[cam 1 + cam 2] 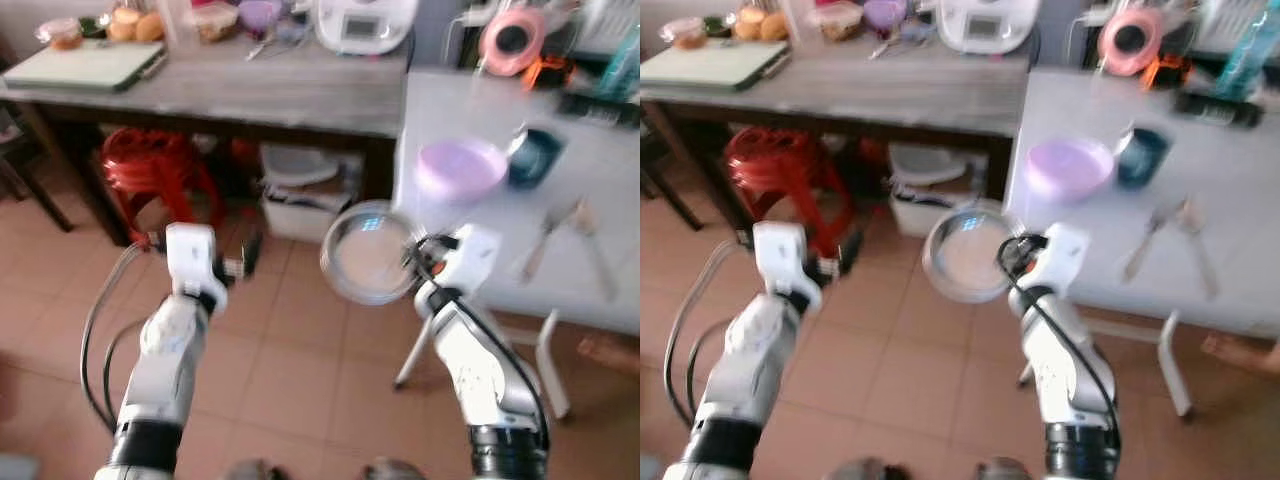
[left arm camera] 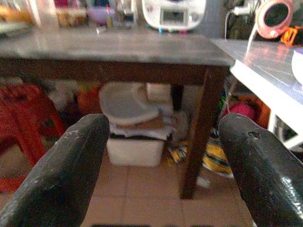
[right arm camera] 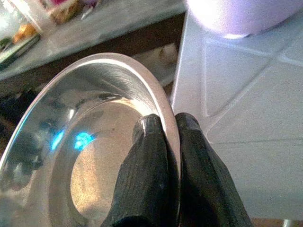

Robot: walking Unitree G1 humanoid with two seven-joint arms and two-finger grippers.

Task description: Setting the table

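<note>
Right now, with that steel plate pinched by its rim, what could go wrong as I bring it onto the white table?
The right gripper pinches only the rim of the steel plate, so it may swing or slip out. The plate hangs off the white table over the tiled floor, so a drop would fall there. The purple bowl and fork sit near the landing area and could be knocked.

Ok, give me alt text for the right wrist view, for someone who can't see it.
The right claw pinches the rim of a shiny steel plate between its two black fingers, holding it beside the edge of a white table. A lilac bowl sits on that table beyond the plate.
</note>
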